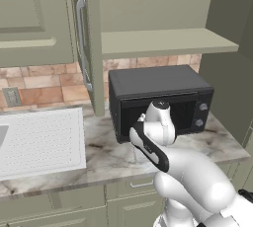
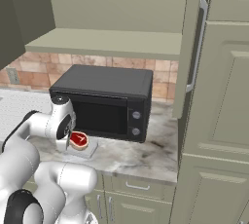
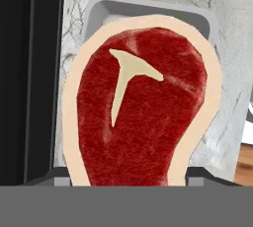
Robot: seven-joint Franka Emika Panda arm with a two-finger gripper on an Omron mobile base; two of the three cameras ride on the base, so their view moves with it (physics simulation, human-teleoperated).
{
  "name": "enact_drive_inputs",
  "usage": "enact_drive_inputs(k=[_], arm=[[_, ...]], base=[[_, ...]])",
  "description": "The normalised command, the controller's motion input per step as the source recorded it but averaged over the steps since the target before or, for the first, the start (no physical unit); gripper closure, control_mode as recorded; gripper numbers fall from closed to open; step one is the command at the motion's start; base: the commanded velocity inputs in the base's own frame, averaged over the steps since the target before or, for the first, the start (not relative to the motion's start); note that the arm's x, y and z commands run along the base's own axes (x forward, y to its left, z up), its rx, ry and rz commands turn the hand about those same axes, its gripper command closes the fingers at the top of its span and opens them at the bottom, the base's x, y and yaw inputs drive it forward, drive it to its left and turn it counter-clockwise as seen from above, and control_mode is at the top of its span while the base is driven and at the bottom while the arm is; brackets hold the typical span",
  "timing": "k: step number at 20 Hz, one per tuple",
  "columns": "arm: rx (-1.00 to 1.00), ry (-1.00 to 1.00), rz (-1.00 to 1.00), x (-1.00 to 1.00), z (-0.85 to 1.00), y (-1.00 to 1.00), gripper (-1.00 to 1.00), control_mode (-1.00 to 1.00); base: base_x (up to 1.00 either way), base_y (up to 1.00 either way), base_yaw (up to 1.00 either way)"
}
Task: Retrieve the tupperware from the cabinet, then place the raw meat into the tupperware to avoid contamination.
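1. In the left base view, the sage-green wall cabinet (image 1: pixel 163 41) stood open, its panelled door (image 1: pixel 91 43) with a long silver bar handle swung out edge-on and its inner shelf bare. Beneath it a black box-shaped microwave (image 1: pixel 160 100) sat on the marbled tabletop (image 1: pixel 106 149), with a white ridged drainboard (image 1: pixel 42 139) to the left. The white arm reached down in front of the microwave.
2. In the right base view, the small red steak with a tan fatty rim (image 2: pixel 79 140) lay over the shallow pale grey translucent tupperware (image 2: pixel 85 151), which rested on the tabletop just near the microwave's left front corner. The arm's wrist was right beside it.
3. In the hand view, the steak covered most of the tupperware's rim and floor. The finger tips showed at the bottom, wide apart, one on each side of the meat's narrow end.
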Motion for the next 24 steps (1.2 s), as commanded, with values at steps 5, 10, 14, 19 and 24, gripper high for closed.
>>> enact_drive_inputs(k=[5,10,14,19,24], arm=[[0.01,0.00,0.00,0.01,-0.01,0.00,-1.00,-1.00],[0.00,0.00,0.00,0.00,0.00,0.00,-1.00,-1.00],[0.00,0.00,0.00,0.00,0.00,0.00,-1.00,-1.00],[0.00,0.00,0.00,0.00,0.00,0.00,-1.00,-1.00],[-0.02,0.00,0.00,-0.02,0.06,-0.07,-1.00,-1.00]], base=[[0.00,0.00,0.00],[0.00,0.00,0.00],[0.00,0.00,0.00],[0.00,0.00,0.00],[0.00,0.00,0.00]])
